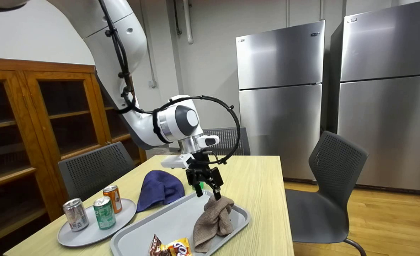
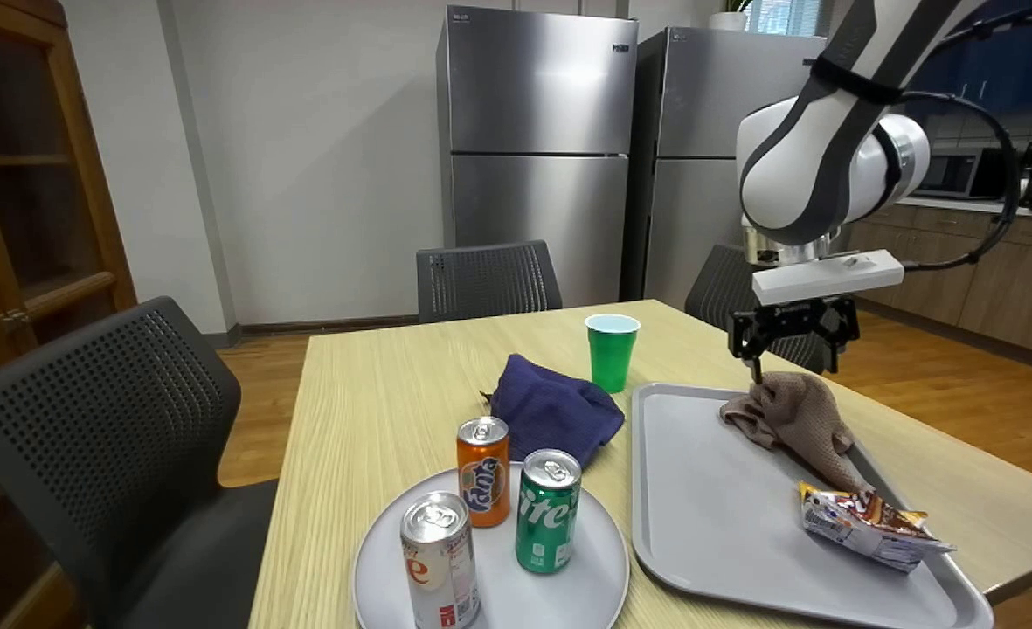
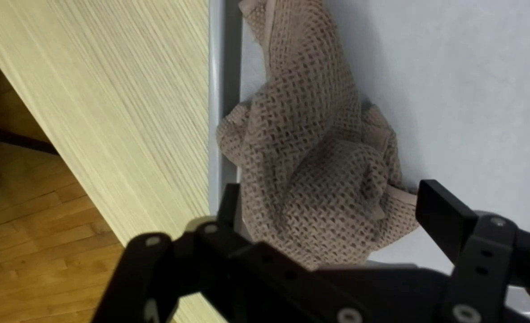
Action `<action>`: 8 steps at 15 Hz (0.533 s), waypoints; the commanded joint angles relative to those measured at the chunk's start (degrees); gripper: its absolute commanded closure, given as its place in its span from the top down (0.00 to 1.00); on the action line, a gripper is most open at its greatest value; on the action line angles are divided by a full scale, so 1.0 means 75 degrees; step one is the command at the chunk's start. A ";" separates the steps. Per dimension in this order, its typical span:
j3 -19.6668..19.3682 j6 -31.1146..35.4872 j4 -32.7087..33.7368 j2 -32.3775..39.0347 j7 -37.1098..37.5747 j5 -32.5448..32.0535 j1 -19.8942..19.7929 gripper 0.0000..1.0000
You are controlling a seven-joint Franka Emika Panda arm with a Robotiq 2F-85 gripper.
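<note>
In an exterior view, a rectangular grey tray (image 2: 716, 498) lies right of a round grey plate (image 2: 524, 603) on the pale wooden table (image 2: 393, 376). In the tray, a brown woven cloth (image 2: 795, 415) lies toward the far end by the right rim, a yellow-and-brown crinkled snack packet (image 2: 869, 526) before it. On the plate, an orange cylindrical metal can (image 2: 483, 476) stands at the back, a green cylindrical metal can (image 2: 548, 515) right, a white cylindrical metal can (image 2: 439, 563) front left. Behind the plate lies a bunched blue cloth (image 2: 555, 411); behind that, a tapered green cup (image 2: 611, 356).
</note>
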 commanded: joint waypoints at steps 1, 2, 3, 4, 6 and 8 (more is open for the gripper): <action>-0.0001 -0.0039 0.0063 0.0227 -0.0240 0.0126 -0.0200 1.00; 0.0010 -0.0071 0.0124 0.0335 -0.0256 0.0193 -0.0241 1.00; 0.0021 -0.0094 0.0192 0.0460 -0.0276 0.0265 -0.0274 1.00; 0.0018 -0.0122 0.0276 0.0592 -0.0276 0.0304 -0.0284 1.00; 0.0018 -0.0168 0.0448 0.0831 -0.0295 0.0384 -0.0298 1.00; 0.0037 -0.0211 0.0677 0.1059 -0.0350 0.0536 -0.0329 1.00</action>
